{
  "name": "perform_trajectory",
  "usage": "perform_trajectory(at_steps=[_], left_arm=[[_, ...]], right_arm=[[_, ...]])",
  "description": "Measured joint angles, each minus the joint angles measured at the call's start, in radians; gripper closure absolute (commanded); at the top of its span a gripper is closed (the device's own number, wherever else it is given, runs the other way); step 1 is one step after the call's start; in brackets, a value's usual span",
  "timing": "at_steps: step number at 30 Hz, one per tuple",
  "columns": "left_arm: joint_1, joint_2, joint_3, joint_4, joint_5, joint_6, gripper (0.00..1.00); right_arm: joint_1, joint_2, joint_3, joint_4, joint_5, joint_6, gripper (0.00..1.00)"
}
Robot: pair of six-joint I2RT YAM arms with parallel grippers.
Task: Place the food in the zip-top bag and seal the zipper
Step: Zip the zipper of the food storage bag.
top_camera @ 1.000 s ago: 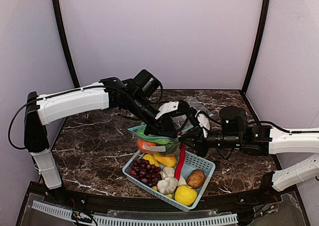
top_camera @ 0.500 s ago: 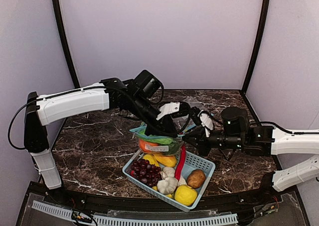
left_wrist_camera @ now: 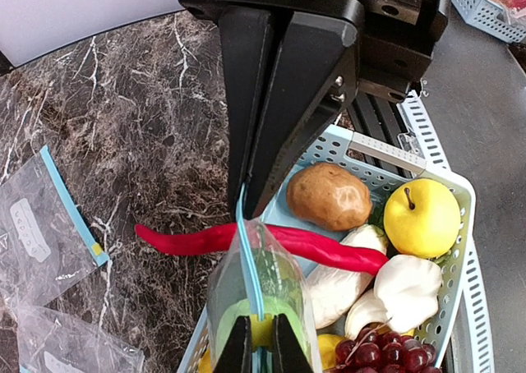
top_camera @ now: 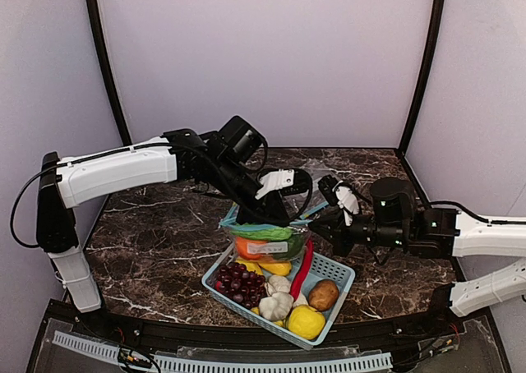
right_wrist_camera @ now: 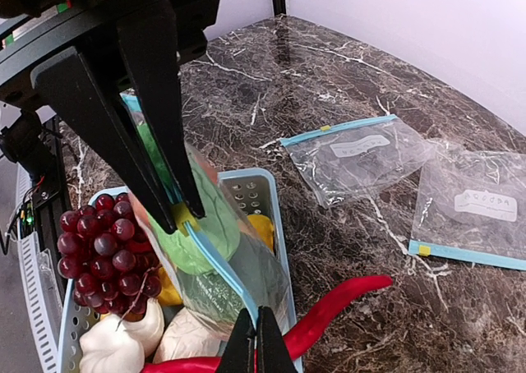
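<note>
I have the small clear plastic zip-top bag (top_camera: 265, 240) strung between both arms, hanging over the far end of the light blue slotted plastic basket (top_camera: 333, 268); I cannot tell whether its bottom rests on the produce there. Loading looks done. The round orange (top_camera: 246, 246) and the light green bumpy gourd (right_wrist_camera: 207, 218) show through the plastic, and I take a darker green mass beneath them (right_wrist_camera: 209, 295) for the avocado.

What I judge is left is the seal. The narrow light blue zipper strip (left_wrist_camera: 247, 262) runs as one taut line from arm to arm, but I cannot tell whether it is pressed shut along its whole length.

The left gripper (left_wrist_camera: 244, 202) has its two black fingers nearly together, pinching the yellow slider partway along that strip. The right gripper (right_wrist_camera: 255, 340) has its fingers pressed tight on one end of the strip, with only thin plastic between them.
</note>
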Motion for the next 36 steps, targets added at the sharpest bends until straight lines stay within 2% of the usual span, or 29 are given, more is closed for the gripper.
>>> perform_trajectory(at_steps=[36], left_arm=[[0.024,-0.156,-0.220,0.094,-0.064,-0.027,0.99]], right_arm=[[0.008,-0.039,0.000,-0.055,0.070,0.025,1.00]])
